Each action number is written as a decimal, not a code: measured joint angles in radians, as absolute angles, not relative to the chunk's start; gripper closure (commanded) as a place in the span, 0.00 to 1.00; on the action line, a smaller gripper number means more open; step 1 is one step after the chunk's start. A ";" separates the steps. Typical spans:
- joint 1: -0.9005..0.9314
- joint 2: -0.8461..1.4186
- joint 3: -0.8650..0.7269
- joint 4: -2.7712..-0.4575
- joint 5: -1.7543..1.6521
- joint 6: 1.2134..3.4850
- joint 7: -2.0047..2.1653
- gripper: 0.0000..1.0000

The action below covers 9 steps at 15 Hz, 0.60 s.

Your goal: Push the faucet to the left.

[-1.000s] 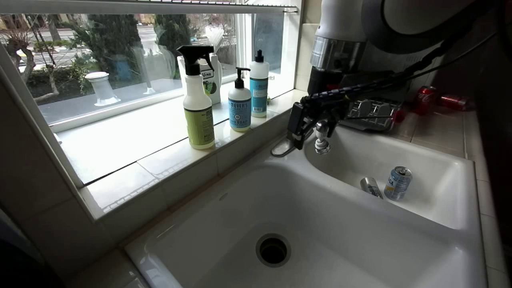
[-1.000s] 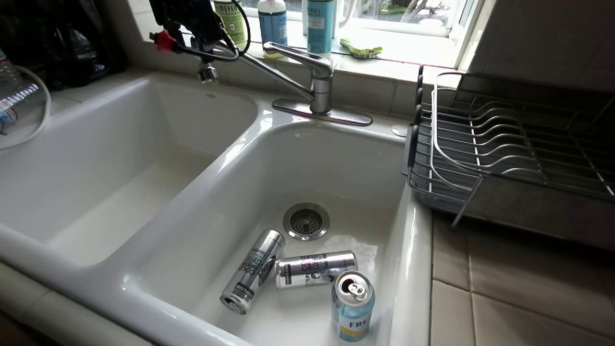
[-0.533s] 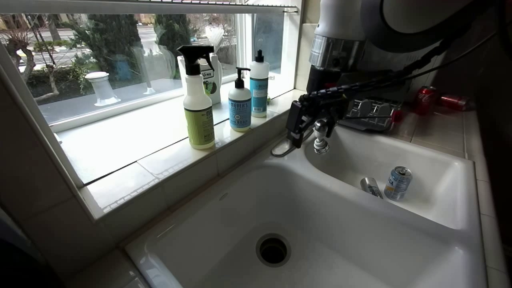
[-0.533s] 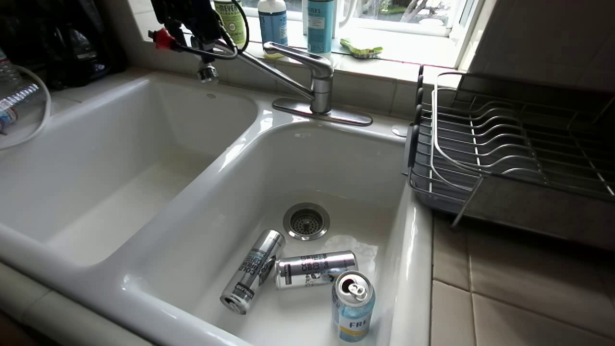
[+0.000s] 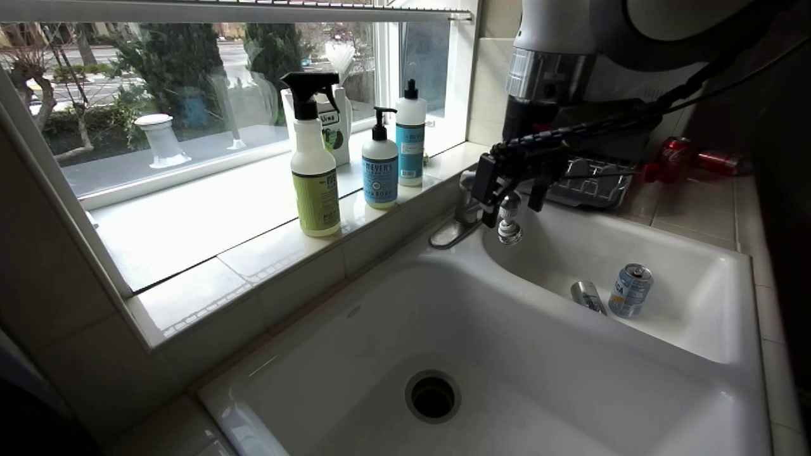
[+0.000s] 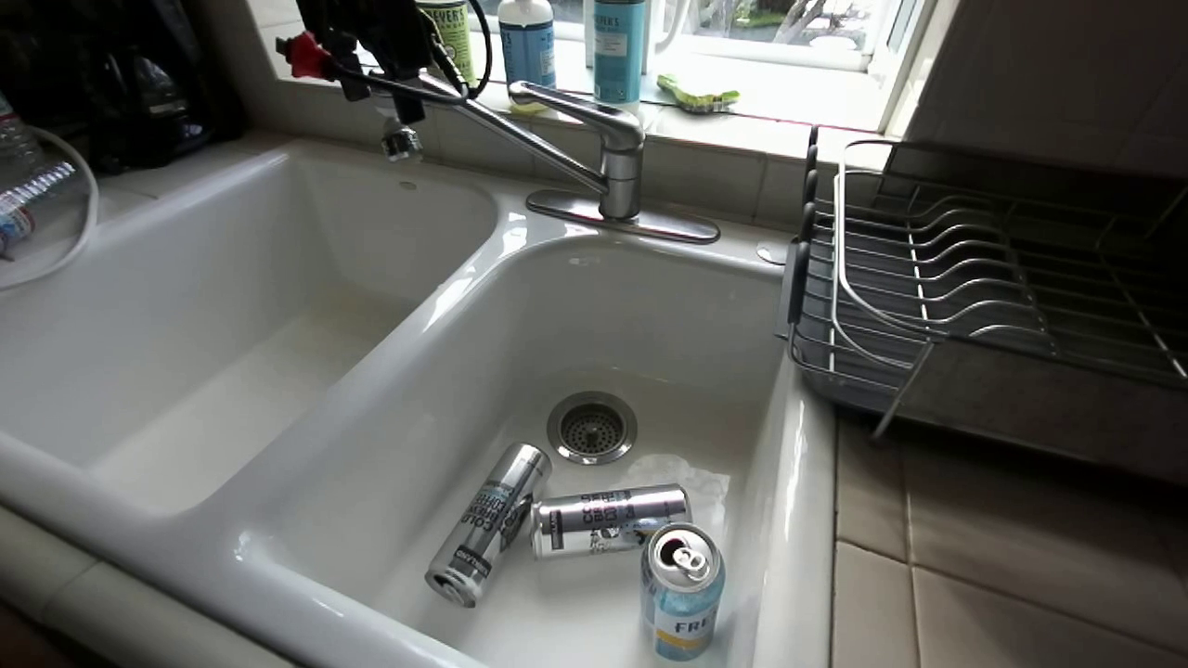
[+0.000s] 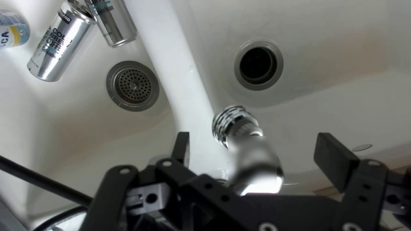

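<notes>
The chrome faucet [image 6: 620,176] stands on its metal base [image 5: 451,234] behind the sink. In an exterior view its spout [image 6: 534,147] reaches left, over the basin without cans. The spout's tip [image 7: 234,123] also shows in the wrist view, partly blurred, and in an exterior view [image 5: 509,233]. My gripper [image 7: 253,134] is open, with the spout's end between its fingers and gaps visible on both sides. The gripper also shows at the spout's end in both exterior views [image 5: 513,214] [image 6: 382,104]. It hides part of the spout there.
A spray bottle [image 5: 317,183] and soap bottles [image 5: 380,168] stand on the window sill near the gripper. Cans [image 6: 682,589] lie and stand in the basin beside the dish rack [image 6: 928,278]. A divider [image 6: 371,362] separates the basins.
In the last half second my gripper has shifted right in an exterior view, uncovering more of the faucet's body. The spout shows no clear movement.
</notes>
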<state>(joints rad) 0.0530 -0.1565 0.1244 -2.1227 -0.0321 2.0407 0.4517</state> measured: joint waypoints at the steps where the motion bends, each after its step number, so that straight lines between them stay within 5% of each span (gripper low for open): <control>1: 0.051 -0.171 0.123 -2.134 -0.050 2.035 0.452 0.00; 9: 0.058 -0.432 0.145 -2.291 -0.107 2.033 0.398 0.00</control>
<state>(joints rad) 0.0579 -0.4324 0.1448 -2.2912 -0.1073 2.0329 0.3983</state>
